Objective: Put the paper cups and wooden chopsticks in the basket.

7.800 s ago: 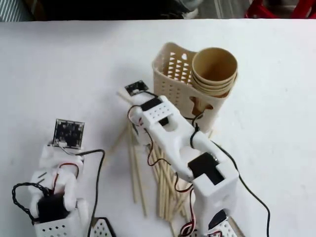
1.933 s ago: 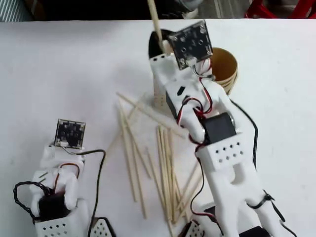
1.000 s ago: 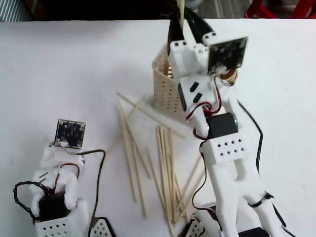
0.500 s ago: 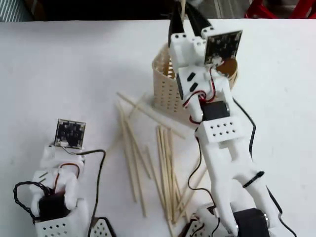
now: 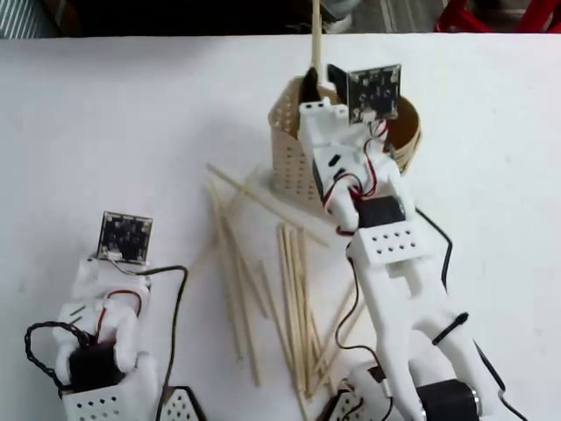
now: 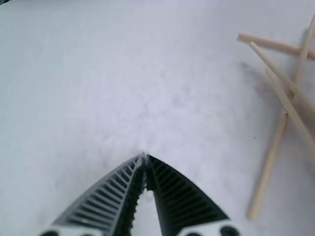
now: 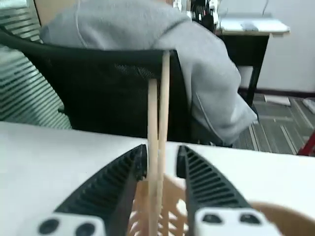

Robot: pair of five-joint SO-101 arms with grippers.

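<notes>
**Left arm folded, right arm out over the basket**

Your left arm sits folded at the near left of the counter (image 5: 105,132). Its wrist view shows the left tool (image 6: 145,158) pressed together over bare surface, with loose chopsticks (image 6: 283,103) off to one side. From above, that scatter lies mid-counter. Your right arm is extended to the basket (image 5: 287,153), which holds the stacked paper cups (image 5: 409,136). Its wrist view shows the right tool (image 7: 160,149) slightly parted around two upright chopsticks (image 7: 158,108).
</notes>
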